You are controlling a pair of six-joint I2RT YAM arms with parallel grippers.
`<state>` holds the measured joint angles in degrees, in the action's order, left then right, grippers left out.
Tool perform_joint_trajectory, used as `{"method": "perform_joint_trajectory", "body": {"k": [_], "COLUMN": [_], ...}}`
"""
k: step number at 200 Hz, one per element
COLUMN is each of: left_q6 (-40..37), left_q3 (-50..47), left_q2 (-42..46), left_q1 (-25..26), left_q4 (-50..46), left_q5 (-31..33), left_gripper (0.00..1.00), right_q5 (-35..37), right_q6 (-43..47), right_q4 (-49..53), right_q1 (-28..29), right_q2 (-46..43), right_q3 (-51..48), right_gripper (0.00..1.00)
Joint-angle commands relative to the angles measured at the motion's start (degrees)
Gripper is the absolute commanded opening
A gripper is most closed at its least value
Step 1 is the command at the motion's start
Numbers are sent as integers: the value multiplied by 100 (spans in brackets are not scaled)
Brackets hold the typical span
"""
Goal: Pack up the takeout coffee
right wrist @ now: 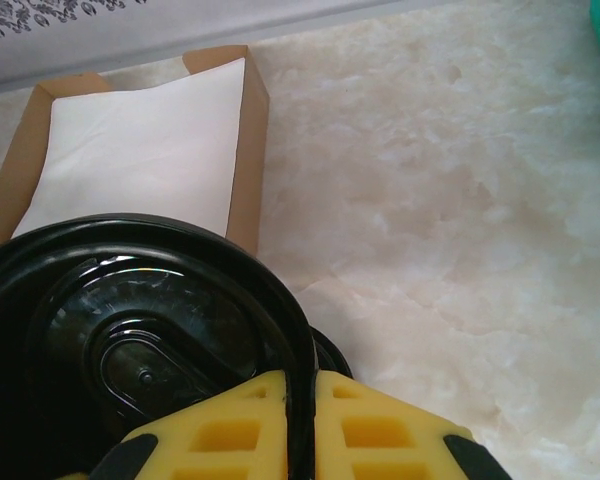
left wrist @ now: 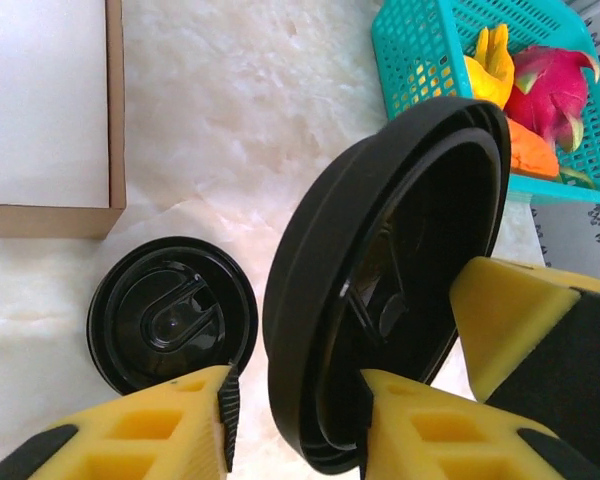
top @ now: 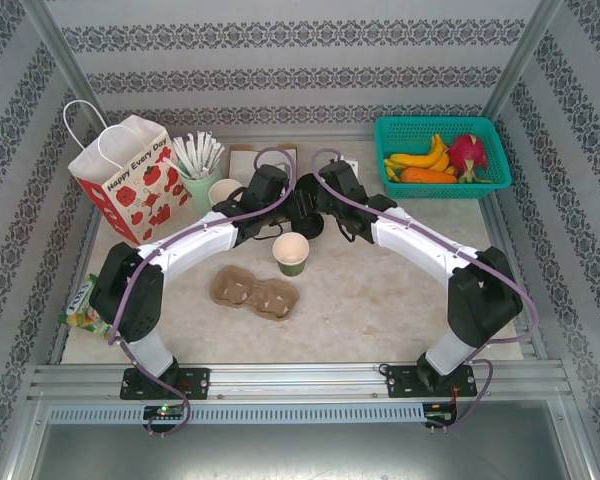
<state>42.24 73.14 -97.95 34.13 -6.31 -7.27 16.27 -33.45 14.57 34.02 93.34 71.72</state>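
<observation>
The olive-green paper cup [top: 291,253] of the takeout coffee stands upright on the table with its cream inside showing, just in front of both grippers. My right gripper [right wrist: 302,385] is shut on the rim of a black plastic lid [right wrist: 130,320] and holds it on edge above the table. In the left wrist view that lid [left wrist: 400,260] stands between the fingers of my left gripper [left wrist: 295,400]. One pad lies against the lid's inner side. The other pad is still a small gap away from the outer rim. The right gripper's yellow finger [left wrist: 510,320] shows beside the lid.
A loose black lid [left wrist: 170,315] lies on the table under the grippers. Behind it is a cardboard napkin tray [left wrist: 40,110]. At back left are a mint cup of straws [top: 198,165], a second cup [top: 225,192] and a gift bag [top: 130,175]. A teal fruit basket [top: 485,135] sits back right, a pulp cup carrier [top: 255,291] in front.
</observation>
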Motion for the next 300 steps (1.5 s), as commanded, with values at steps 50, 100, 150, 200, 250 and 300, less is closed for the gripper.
{"method": "perform_joint_trajectory", "body": {"k": [50,100,150,200,250,300], "left_q6": [-544,-1277,-2541,-3900,-4409,-4696], "left_q3": [213,341,524,-109,-243,-215], "left_q2": [-77,-6,-57,37,151,241], "left_q1": [50,50,41,76,72,150], "left_q4": [527,499,780,2628,3151,3149], "left_q5": [-4,107,-91,509,651,476], "left_gripper": [11,0,0,0,0,0], "right_q5": [31,-277,-1506,-1803,-1391,-1005], "right_q6": [-153,-86,-2056,-4848,-6616,-6987], "right_q4": [-333,-737,-1528,-1666,-1730,-1799], "right_q1": [66,-29,-473,-437,-325,-152], "right_q2": [-491,-1291,-2588,-2768,-2782,-2584], "right_q3": [-135,-492,-1346,-1259,-1167,-1070], "right_gripper": [16,45,87,79,74,71]}}
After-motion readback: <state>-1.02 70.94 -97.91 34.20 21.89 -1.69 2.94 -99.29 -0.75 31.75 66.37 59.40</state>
